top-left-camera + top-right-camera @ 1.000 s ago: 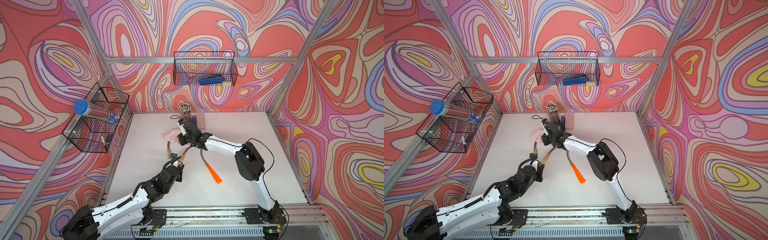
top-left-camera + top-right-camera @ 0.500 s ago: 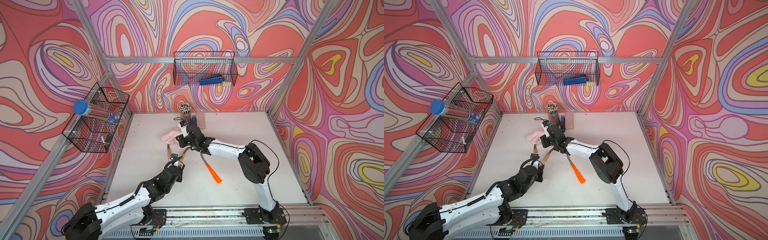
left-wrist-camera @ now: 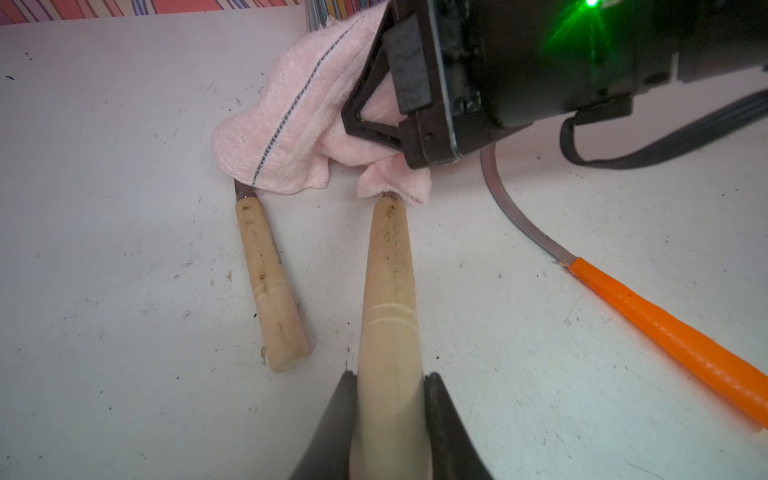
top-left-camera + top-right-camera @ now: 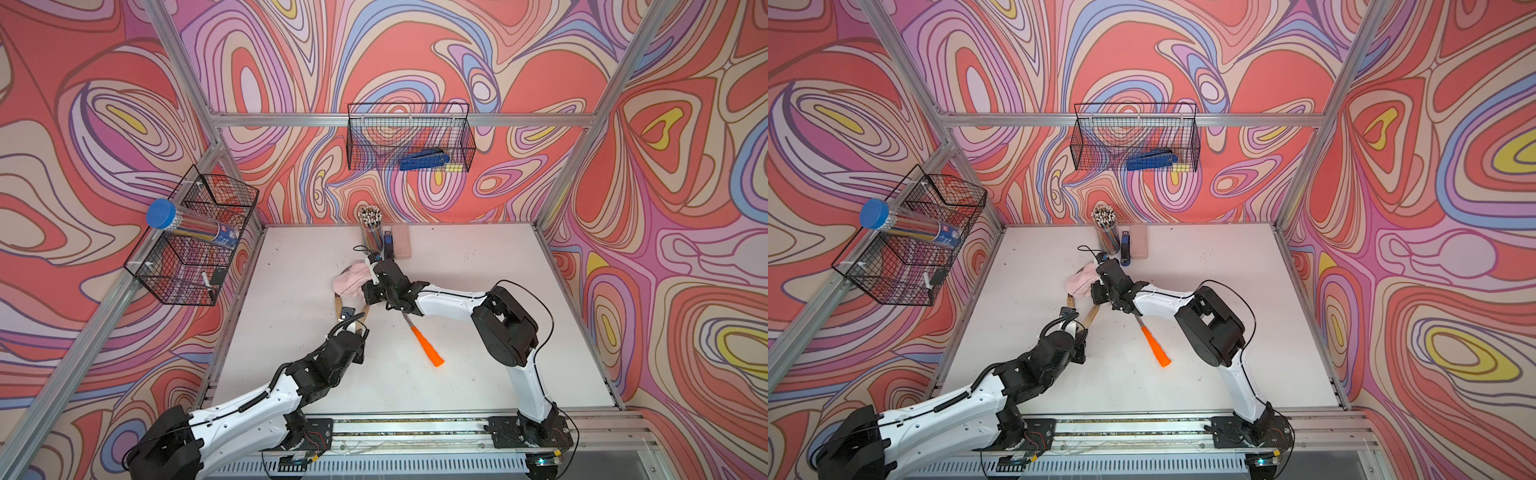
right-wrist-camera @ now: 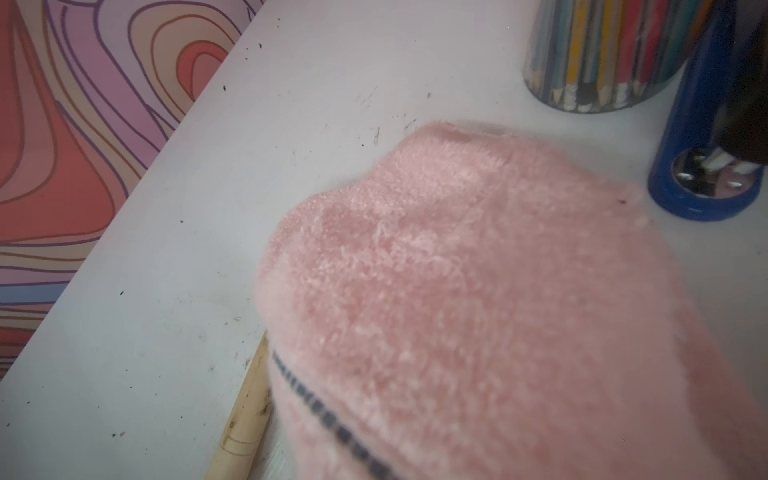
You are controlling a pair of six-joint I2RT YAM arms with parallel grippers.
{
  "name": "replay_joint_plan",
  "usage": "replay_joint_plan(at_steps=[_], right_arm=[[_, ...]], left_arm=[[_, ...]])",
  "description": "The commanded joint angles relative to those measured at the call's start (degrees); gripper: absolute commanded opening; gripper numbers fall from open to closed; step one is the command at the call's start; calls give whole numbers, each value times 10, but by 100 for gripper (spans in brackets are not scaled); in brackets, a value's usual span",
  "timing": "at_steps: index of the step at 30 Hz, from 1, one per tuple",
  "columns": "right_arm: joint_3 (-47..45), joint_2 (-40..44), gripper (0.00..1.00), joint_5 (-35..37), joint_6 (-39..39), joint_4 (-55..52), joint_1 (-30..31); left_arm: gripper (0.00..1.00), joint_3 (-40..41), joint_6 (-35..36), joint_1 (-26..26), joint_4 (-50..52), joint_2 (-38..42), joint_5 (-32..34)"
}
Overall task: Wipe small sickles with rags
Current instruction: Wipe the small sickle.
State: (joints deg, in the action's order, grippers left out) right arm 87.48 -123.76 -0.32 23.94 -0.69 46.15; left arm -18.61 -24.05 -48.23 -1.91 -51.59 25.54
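While the left tool [image 3: 389,386] is clamped on the butt of a small sickle with a pale wooden handle [image 3: 388,286], that handle's long axis runs straight away from it toward the right tool [image 4: 369,292], which is closed on a bunched, fuzzy pale-pink rag [image 3: 291,120]. The rag covers the handle's far end, so the blade is hidden beneath it (just where wiping must happen), and the left arm is plainly the nearer one. A second wooden-handled sickle [image 3: 270,286] lies just beside on the white counter [image 3: 104,208], its blade also under the cloth. The orange-handled sickle [image 3: 665,332] lies apart, blade bare. The next stroke likely follows the held blade's curve.
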Motion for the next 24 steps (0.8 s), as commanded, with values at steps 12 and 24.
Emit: replay_joint_plan(at_steps=[12,24], right_arm=[[144,-120,0,205,23,-251,-39],[153,-123,0,295,88,-333,-74]], left_arm=[[0,-10,-8,4,13,10,32],[0,-8,-15,4,22,17,48]])
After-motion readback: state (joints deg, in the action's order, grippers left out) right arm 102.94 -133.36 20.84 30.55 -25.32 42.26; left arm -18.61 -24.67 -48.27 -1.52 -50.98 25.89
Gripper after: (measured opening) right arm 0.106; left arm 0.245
